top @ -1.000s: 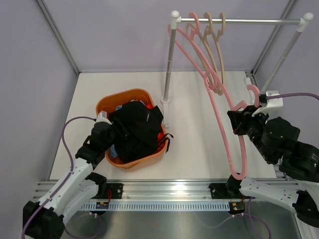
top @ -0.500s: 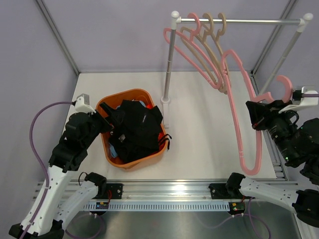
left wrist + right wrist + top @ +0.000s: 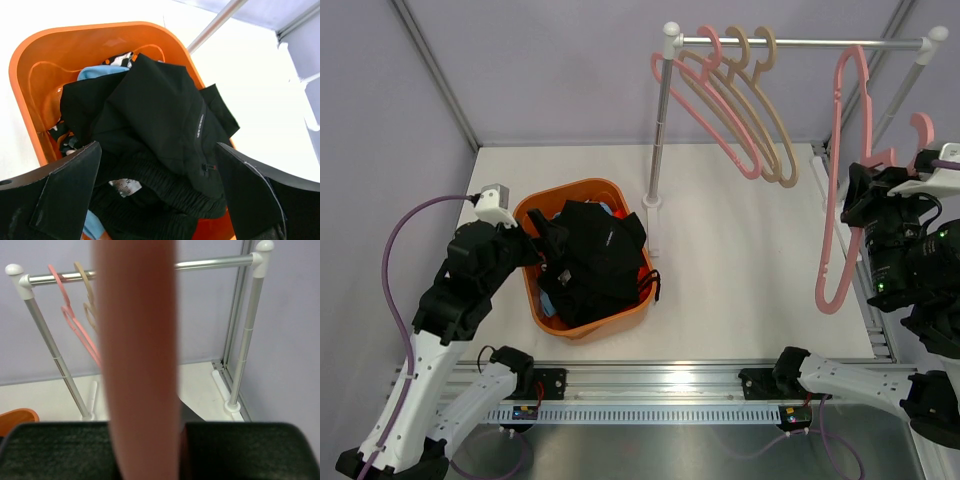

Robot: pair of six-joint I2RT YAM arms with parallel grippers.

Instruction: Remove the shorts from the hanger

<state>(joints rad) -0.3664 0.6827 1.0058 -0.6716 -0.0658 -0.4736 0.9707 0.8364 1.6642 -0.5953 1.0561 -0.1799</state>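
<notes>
My right hand (image 3: pixel 865 195), clamped on the bare pink hanger (image 3: pixel 835 180), has swung it up towards the rail (image 3: pixel 800 42). My left hand (image 3: pixel 157 170) gapes wide over the black shorts (image 3: pixel 595 255) in the orange basket (image 3: pixel 570 188), near left. If the hanger sways, its hook may miss the rail and fall.

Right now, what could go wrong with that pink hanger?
The hanger reaches well above and below the right gripper, close to the rail. It might swing into the rail or slip free. The black shorts are heaped high in the basket, partly over its rim, so they could slide out.
</notes>
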